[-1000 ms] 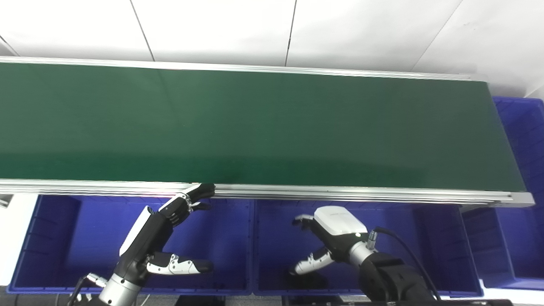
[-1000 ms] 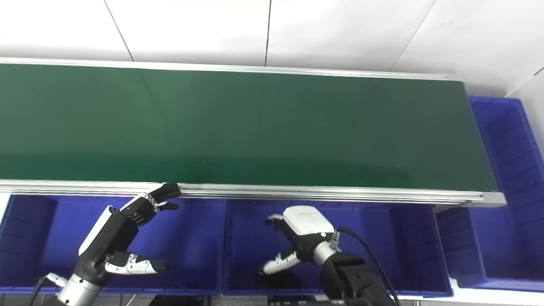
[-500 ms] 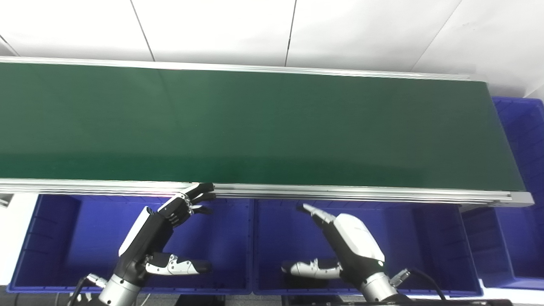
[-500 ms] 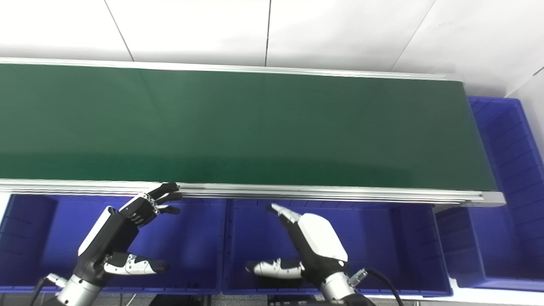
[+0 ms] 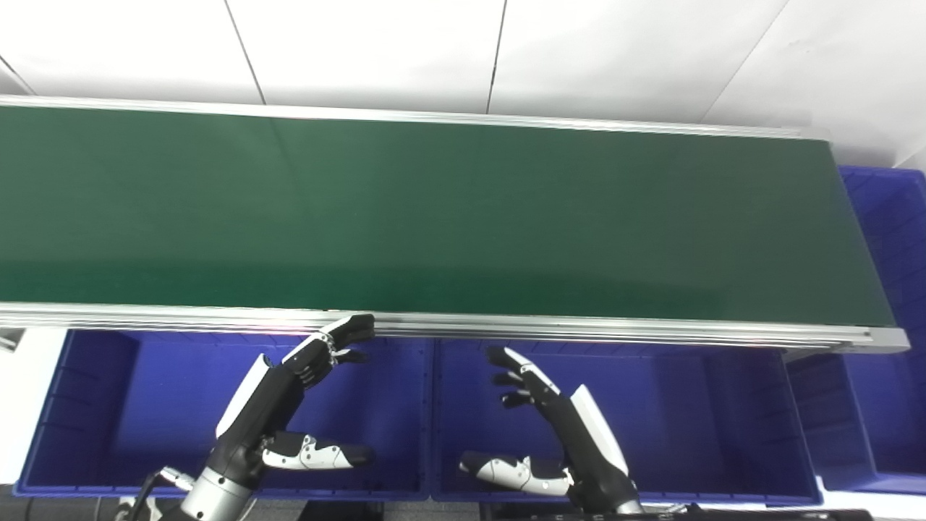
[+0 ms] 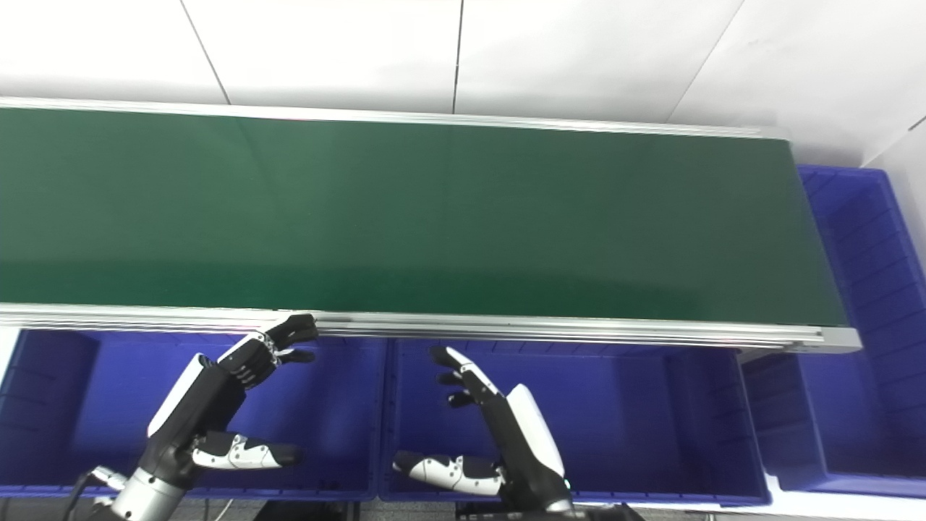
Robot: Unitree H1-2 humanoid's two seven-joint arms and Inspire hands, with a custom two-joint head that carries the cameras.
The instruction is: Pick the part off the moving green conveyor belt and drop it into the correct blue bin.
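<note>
Below the green belt point(image 5: 434, 217) our right hand point(image 5: 571, 434), curled a second ago, now spreads over the middle blue bin point(image 5: 723, 412); our left hand point(image 5: 275, 405) stays spread. We see no part anywhere.

The conveyor belt point(image 5: 434, 210) runs left to right across the room, the wall point(image 5: 362, 51) behind it. In front of it two bins sit side by side, the left bin point(image 5: 101, 405) touching the middle bin point(image 5: 694, 420). A third bin point(image 5: 890, 217) stands off the belt's right end
</note>
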